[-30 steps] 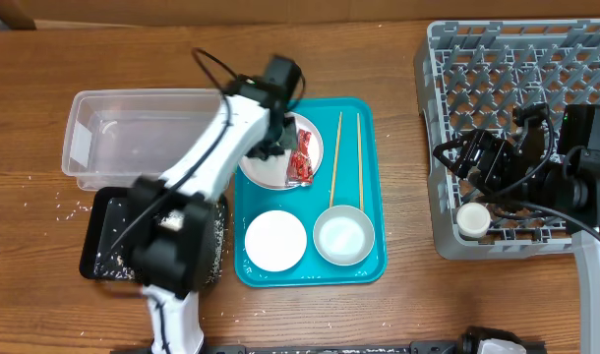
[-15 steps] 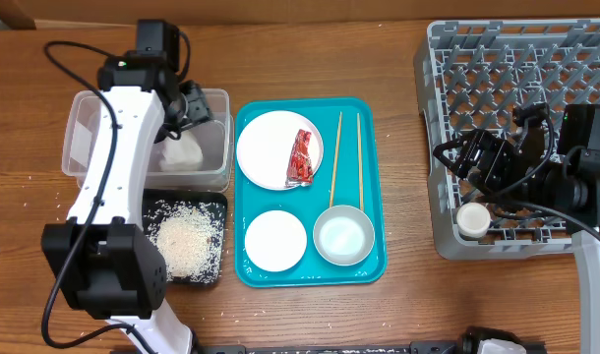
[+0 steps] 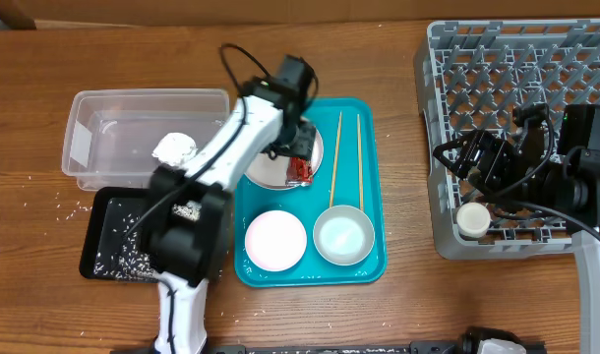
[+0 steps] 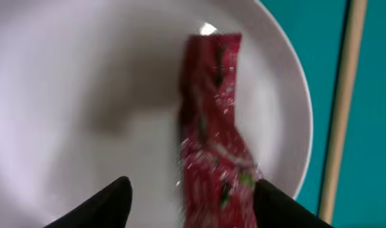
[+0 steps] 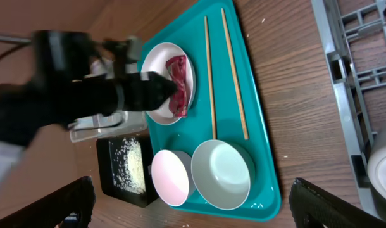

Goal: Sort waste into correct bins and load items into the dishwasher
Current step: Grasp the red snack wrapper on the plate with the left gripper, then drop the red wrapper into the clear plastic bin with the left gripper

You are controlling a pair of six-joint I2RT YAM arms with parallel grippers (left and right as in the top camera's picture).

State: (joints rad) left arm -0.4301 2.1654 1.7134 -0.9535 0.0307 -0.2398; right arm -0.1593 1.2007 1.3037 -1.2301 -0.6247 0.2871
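Observation:
The red wrapper (image 4: 215, 145) lies on the large white plate (image 4: 85, 95) in the teal tray (image 3: 371, 197). My left gripper (image 4: 190, 206) is open just above the plate. The wrapper's near end sits between its fingers, against the right fingertip (image 4: 278, 206). From overhead the left gripper (image 3: 294, 147) hangs over the wrapper (image 3: 301, 165). A crumpled white napkin (image 3: 174, 149) rests in the clear tub (image 3: 93, 118). Rice (image 3: 123, 258) lies in the black tray (image 3: 101, 211). My right gripper (image 3: 457, 157) is wide open and empty at the grey dish rack's (image 3: 516, 88) left edge.
Two chopsticks (image 3: 335, 157) lie on the teal tray beside a small white plate (image 3: 275, 239) and a round bowl (image 3: 342, 236). A small white bowl (image 3: 471, 218) sits in the rack's front left corner. Loose rice grains (image 3: 69, 206) dot the wood left of the black tray.
The left arm swung from the plate to the clear tub, where the napkin now lies, then came back over the red wrapper with its jaws apart. The right arm has not moved.

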